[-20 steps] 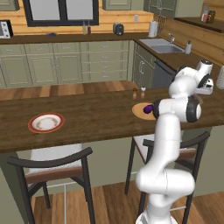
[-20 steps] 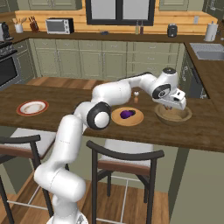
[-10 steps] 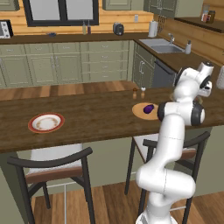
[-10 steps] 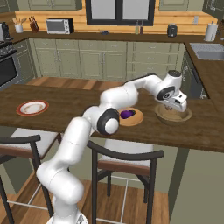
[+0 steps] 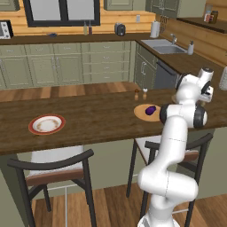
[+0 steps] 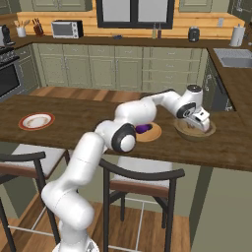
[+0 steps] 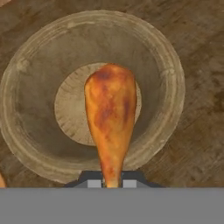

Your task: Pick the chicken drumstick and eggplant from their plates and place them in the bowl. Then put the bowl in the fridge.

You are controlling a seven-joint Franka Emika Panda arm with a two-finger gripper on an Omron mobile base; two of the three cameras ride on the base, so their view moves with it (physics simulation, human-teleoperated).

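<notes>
My gripper (image 7: 109, 181) is shut on the narrow bone end of the golden-orange chicken drumstick (image 7: 110, 113). The drumstick hangs just above the middle of the deep wooden bowl (image 7: 26, 70). In the right base view the gripper (image 6: 201, 121) hovers over the bowl (image 6: 183, 131) at the right end of the counter. The dark purple eggplant (image 6: 142, 129) (image 5: 150, 110) lies on the flat tan plate (image 6: 154, 135) (image 5: 141, 113), just left of the bowl. The white plate with the orange-red rim (image 6: 36, 121) (image 5: 46, 124) sits bare at the counter's left end. The fridge is out of view.
Two small shakers (image 5: 140, 94) stand behind the tan plate. Two dark chairs (image 6: 142, 182) are tucked under the counter's near edge. A sink (image 5: 166, 49) is in the right-hand side counter and green cabinets (image 5: 66, 66) line the far wall.
The hand has shifted slightly right and down over the bowl, still holding the drumstick. The eggplant and both plates have not moved.
</notes>
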